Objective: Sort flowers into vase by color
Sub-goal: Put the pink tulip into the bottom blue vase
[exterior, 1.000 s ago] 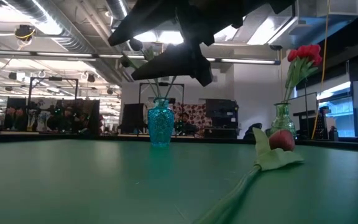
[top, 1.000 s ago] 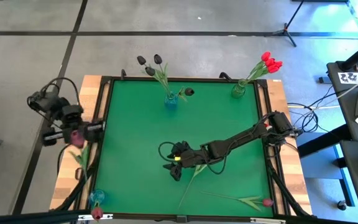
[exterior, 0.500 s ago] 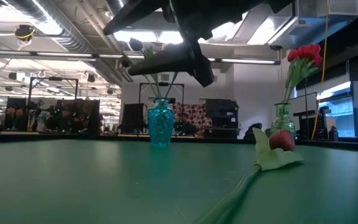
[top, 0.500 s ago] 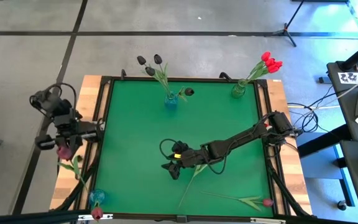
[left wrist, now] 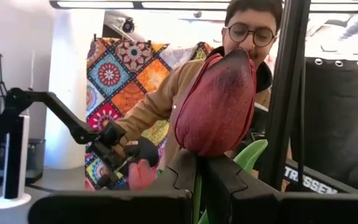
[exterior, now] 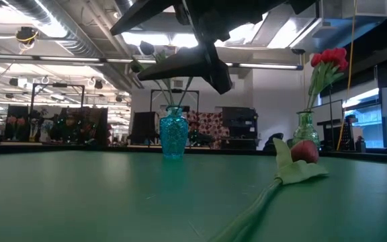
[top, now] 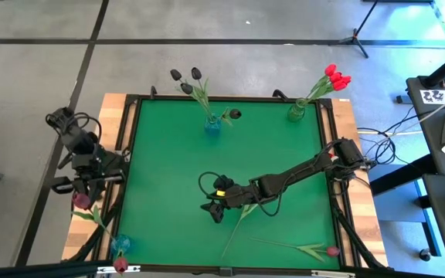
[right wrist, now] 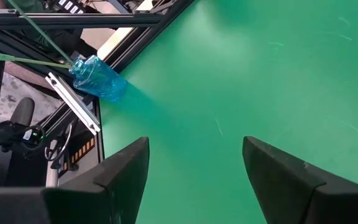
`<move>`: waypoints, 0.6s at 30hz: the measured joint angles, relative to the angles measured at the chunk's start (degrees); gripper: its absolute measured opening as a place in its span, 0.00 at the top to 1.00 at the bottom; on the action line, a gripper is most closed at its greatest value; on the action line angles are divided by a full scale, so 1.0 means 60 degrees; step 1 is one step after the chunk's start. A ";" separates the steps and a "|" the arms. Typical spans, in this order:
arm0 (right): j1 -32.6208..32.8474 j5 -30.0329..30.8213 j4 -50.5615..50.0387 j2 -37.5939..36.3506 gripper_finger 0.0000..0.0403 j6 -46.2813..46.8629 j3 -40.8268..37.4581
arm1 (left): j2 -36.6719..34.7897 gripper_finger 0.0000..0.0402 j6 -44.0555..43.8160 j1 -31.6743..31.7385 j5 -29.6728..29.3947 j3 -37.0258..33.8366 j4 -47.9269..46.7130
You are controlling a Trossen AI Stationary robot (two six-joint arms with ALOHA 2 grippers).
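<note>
- The left gripper [top: 83, 189] sits nearer the table's front than it did a second ago: it has swung along the wooden left edge, off the green mat [top: 176, 170], carrying its maroon tulip [top: 81, 201] with it.
- Its fingers are clamped tight on that tulip's stem just below the head; the stem trails down towards the front corner.
- The right gripper [top: 216, 208] has not moved; it hovers over the middle of the mat, fingers spread wide and holding nothing.
- Only the left wrist view shows the held tulip [left wrist: 217, 102] close: a closed, dark red bud with a mottled skin, upright above the pinched fingers [left wrist: 225, 177], a green leaf beside it. Behind it stands a person [left wrist: 185, 106] in a tan jacket against a patterned cloth.
- The right wrist view shows a blue vase [right wrist: 97, 79] at the mat's corner, a green stem leading out of it.
- The high view alone gives the whole layout: black tulips [top: 186, 79] in a blue vase [top: 212, 124] at the far edge, red tulips [top: 334, 77] in a green vase [top: 297, 112] at the far right corner.
- A loose stem [top: 240, 222] lies just by the right gripper, and another tulip [top: 315, 250] lies flat near the front right.
- The low view shows a red-headed tulip [exterior: 304, 152] lying on the mat, leaf curled round its head.
</note>
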 joint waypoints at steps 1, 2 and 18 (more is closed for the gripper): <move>0.0000 0.0000 0.0000 0.0000 0.36 0.0000 0.0000 | -0.0002 0.98 0.0000 -0.0083 -0.0018 -0.0041 0.0003; 0.0000 0.0000 0.0000 0.0000 0.36 0.0000 0.0000 | -0.0002 0.98 0.0003 -0.0156 -0.0028 -0.0071 0.0005; 0.0000 -0.0102 -0.0007 0.0000 0.36 0.0000 0.0000 | 0.0285 0.98 0.1128 -0.1115 -0.0821 -0.0989 -0.0008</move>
